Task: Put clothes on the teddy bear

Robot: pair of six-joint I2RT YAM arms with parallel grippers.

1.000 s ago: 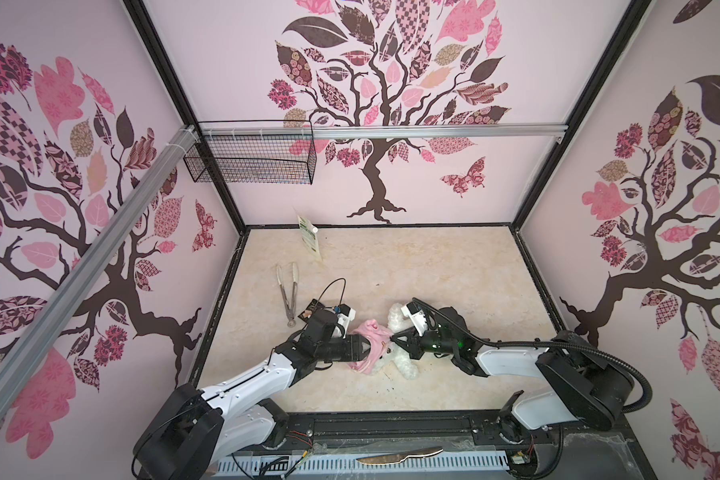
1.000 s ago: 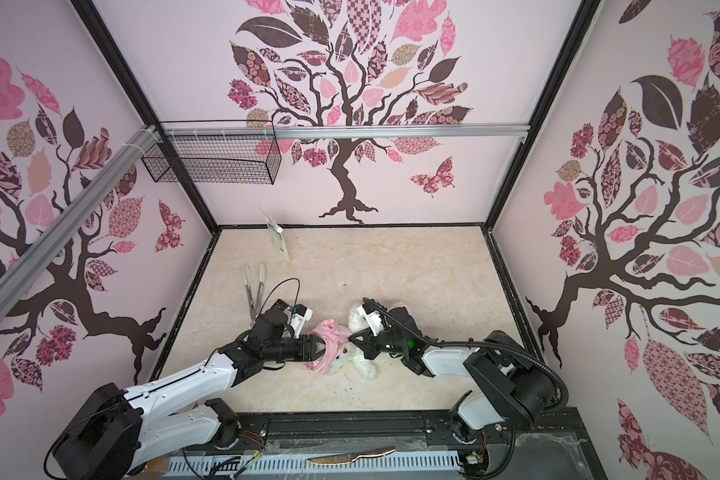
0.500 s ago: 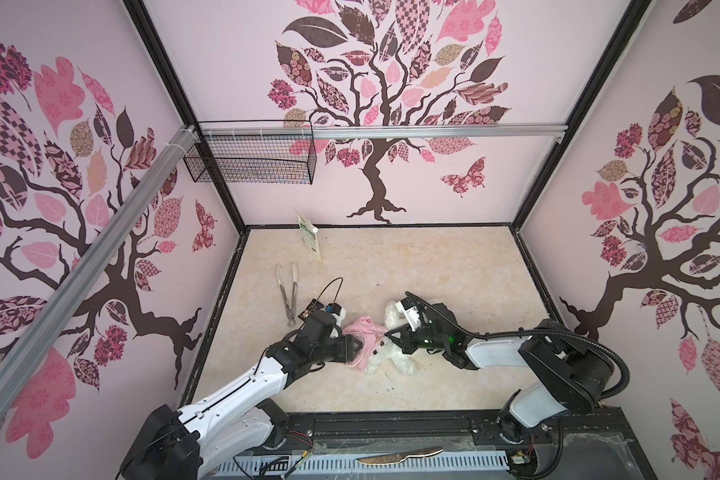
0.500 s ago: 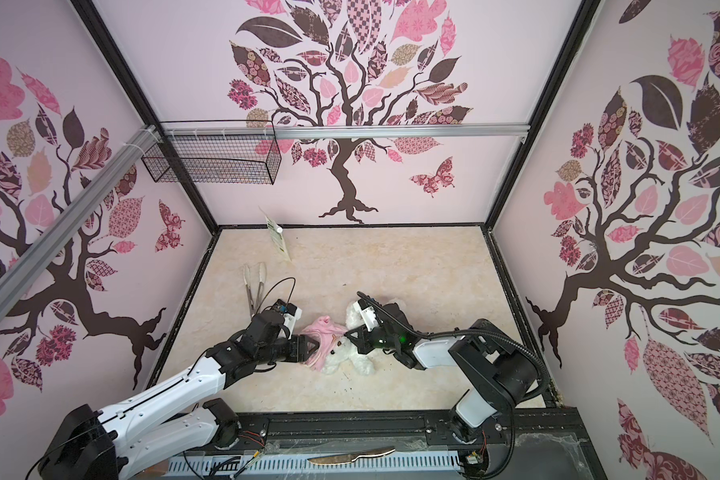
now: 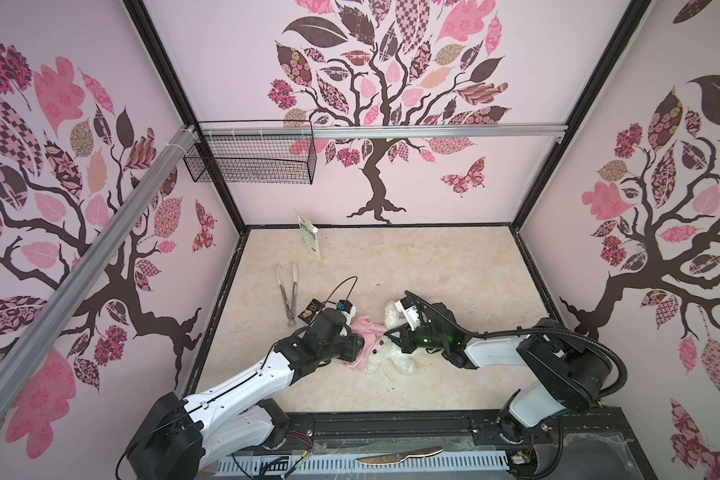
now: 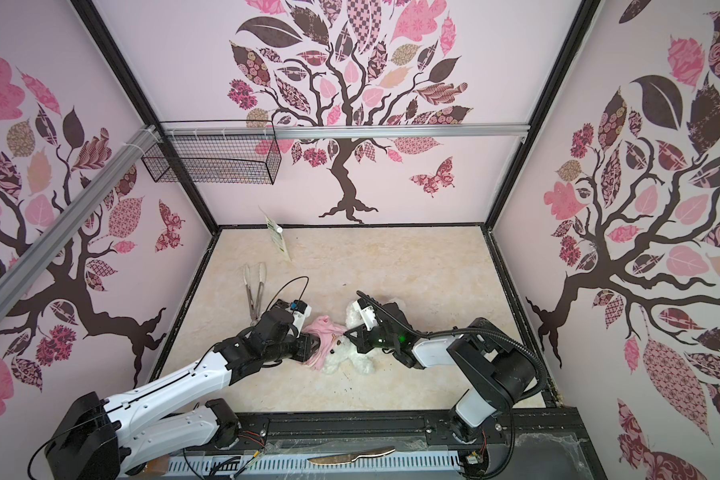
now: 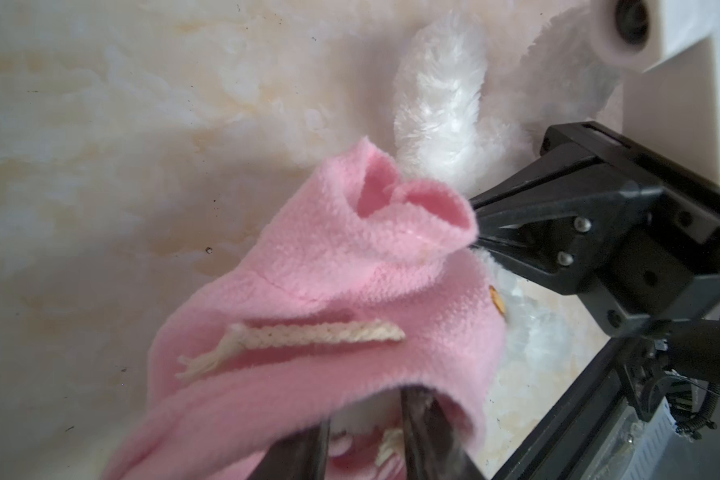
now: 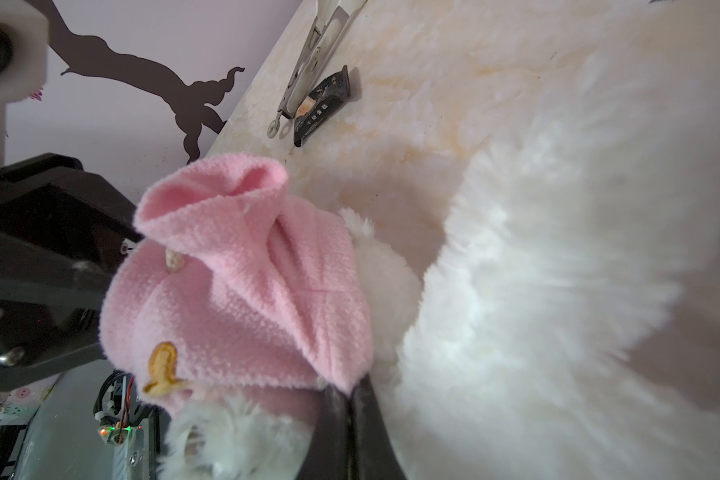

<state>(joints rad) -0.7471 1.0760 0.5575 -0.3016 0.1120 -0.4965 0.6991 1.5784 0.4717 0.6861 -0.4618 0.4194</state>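
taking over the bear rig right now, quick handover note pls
Left tool: jaws apart under the pink hoodie hem; grip unclear.
Right tool: shut on the hoodie's edge.
Teddy bear lies on the table between the arms, with the hoodie bunched against it on the left arm's side.
Done: both tools are at the hoodie.
Left: the bear is not dressed; work the hoodie over it.

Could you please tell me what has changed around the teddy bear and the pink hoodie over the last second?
The right gripper, shut on the pink hoodie, has pushed leftward, its arm following; the left gripper has edged toward the back wall. The hoodie has shifted that way with them, against the face of the teddy bear. Nothing was visibly let go. The bear shifted slightly left too; the tongs and dark sachet stayed put.
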